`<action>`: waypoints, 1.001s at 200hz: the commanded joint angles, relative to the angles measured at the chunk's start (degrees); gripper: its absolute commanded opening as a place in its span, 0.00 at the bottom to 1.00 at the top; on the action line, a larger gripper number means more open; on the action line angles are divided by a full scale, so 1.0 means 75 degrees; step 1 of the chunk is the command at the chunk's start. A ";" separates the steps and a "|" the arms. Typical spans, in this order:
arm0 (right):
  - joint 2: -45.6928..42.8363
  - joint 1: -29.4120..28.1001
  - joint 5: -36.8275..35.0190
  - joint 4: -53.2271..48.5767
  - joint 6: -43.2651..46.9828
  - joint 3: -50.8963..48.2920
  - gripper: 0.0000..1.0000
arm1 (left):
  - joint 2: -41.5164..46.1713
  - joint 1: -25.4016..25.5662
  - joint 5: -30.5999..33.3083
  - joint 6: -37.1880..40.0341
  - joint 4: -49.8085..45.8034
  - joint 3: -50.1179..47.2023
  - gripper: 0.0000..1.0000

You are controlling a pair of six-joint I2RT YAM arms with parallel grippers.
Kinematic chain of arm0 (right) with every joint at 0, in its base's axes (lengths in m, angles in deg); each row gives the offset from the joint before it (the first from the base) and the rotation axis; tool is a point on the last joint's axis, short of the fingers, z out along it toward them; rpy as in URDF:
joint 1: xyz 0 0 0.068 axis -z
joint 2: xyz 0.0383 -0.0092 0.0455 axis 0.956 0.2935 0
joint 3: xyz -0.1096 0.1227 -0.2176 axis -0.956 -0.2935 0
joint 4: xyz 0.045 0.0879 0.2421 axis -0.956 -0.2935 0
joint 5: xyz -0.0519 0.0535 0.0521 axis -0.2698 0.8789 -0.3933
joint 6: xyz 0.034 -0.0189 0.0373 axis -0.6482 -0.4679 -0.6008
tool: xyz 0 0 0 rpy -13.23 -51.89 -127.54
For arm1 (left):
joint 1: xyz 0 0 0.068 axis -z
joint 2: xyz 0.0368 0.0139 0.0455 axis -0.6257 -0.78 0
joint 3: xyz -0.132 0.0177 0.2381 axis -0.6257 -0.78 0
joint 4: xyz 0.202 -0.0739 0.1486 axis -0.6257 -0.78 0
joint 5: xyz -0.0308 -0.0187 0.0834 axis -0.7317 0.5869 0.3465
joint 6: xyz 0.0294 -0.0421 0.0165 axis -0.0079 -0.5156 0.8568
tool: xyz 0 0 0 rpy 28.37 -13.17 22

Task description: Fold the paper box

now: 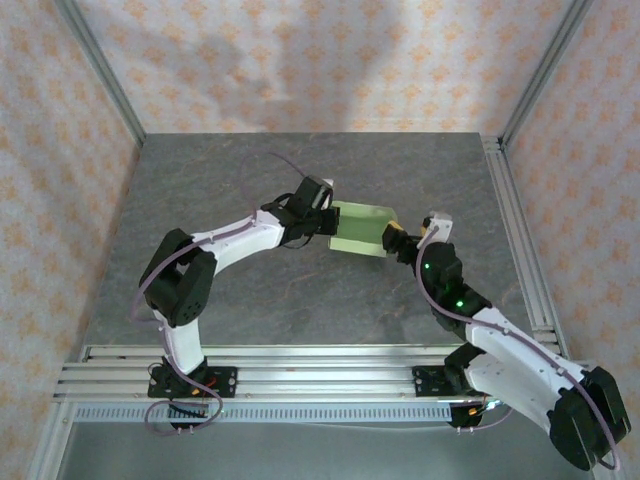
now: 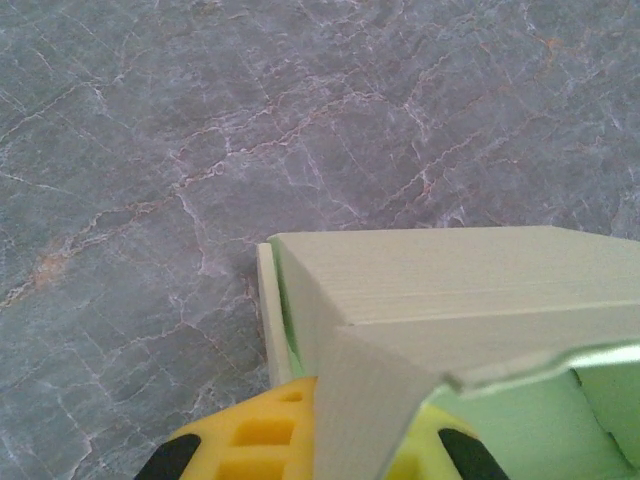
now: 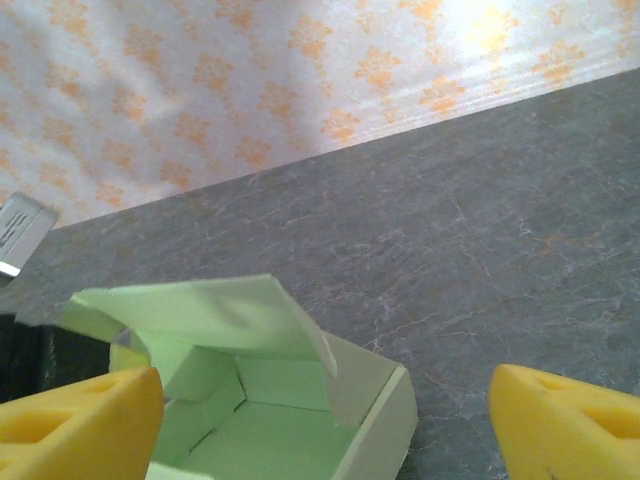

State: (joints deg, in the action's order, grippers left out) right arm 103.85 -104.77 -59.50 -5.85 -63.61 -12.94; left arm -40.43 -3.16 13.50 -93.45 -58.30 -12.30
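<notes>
The paper box (image 1: 358, 229) is pale yellow-green card, partly formed, lying at the table's middle. My left gripper (image 1: 322, 222) is at its left end; in the left wrist view the yellow fingers (image 2: 250, 440) are shut on a side wall of the paper box (image 2: 440, 290). My right gripper (image 1: 397, 238) sits at the box's right end. Its yellow fingers (image 3: 80, 425) stand wide apart and open, with the paper box (image 3: 260, 400) beyond them, lid flap half raised over the green inside.
Grey marble-patterned tabletop (image 1: 300, 300) lies all round the box. Patterned walls (image 1: 300, 60) and metal frame posts (image 1: 520, 230) close the cell at the back and sides. An aluminium rail (image 1: 300, 370) runs along the near edge.
</notes>
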 commanded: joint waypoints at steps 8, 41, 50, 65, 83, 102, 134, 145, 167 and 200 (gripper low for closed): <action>0.0278 0.0008 -0.0585 -0.1069 -0.0824 0.0805 0.83 | 0.0403 0.0114 0.0343 0.0251 0.0453 -0.0328 0.00; 0.0805 0.0010 -0.0787 -0.1960 -0.1332 0.1556 0.82 | 0.0670 0.0283 0.0547 0.0407 0.0759 -0.0733 0.00; 0.0943 0.0014 -0.0823 -0.2141 -0.1452 0.1706 0.81 | 0.0776 0.0343 0.0653 0.0477 0.0860 -0.0860 0.00; 0.1192 0.0007 -0.0797 -0.2386 -0.1628 0.1939 0.81 | 0.0940 0.0433 0.0829 0.0569 0.1031 -0.1111 0.00; 0.1471 0.0011 -0.0740 -0.2643 -0.1886 0.2157 0.80 | 0.1131 0.0517 0.0988 0.0653 0.1302 -0.1422 0.00; 0.1725 0.0014 -0.0713 -0.2920 -0.2168 0.2302 0.80 | 0.1219 0.0598 0.1127 0.0732 0.1442 -0.1623 0.00; 0.1956 0.0008 -0.0527 -0.3229 -0.2594 0.2224 0.80 | 0.1208 0.0681 0.1134 0.0806 0.1430 -0.1732 0.00; 0.1957 0.0011 -0.0440 -0.3223 -0.2728 0.2139 0.80 | 0.1185 0.0704 0.1142 0.0797 0.1456 -0.1780 0.00; 0.1958 0.0011 -0.0245 -0.3199 -0.2861 0.2037 0.79 | 0.1120 0.0724 0.1210 0.0781 0.1500 -0.1830 0.00; 0.2042 0.0005 -0.0087 -0.3190 -0.3022 0.1962 0.75 | 0.1055 0.0721 0.1227 0.0851 0.1522 -0.1843 0.00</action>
State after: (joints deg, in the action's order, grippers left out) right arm 118.47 -104.77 -61.16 -28.38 -84.24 2.64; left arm -33.02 1.80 20.52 -88.25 -48.22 -25.22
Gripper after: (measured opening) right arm 0.764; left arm 0.051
